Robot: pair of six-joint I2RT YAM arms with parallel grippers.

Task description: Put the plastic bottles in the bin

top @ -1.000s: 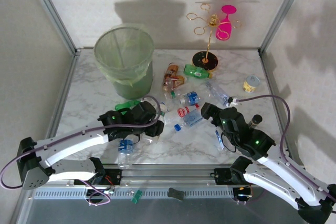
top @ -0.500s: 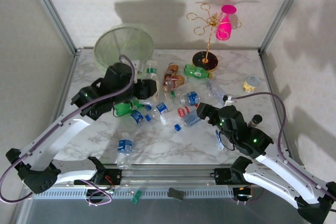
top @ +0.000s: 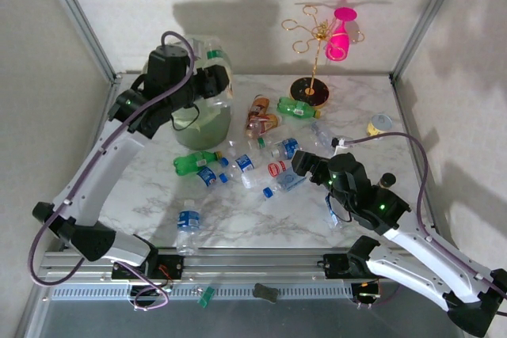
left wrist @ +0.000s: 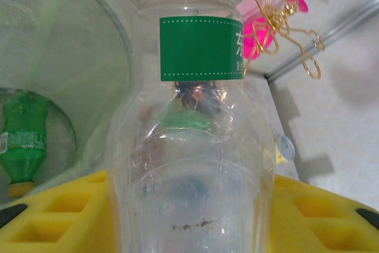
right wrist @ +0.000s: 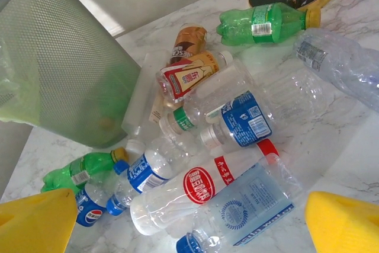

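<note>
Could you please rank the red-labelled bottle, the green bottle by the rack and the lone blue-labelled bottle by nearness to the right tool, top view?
1. red-labelled bottle, beside the right tool.
2. green bottle, farther back, by the rack.
3. lone blue-labelled bottle, near-left edge.

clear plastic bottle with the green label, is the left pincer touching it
Touching. The left wrist view shows the clear plastic bottle with the green label clamped between the left pincer's yellow pads, which press against both its sides.

White arms [top: 91, 180], blk joints [top: 165, 65], purple cables [top: 380, 138].
</note>
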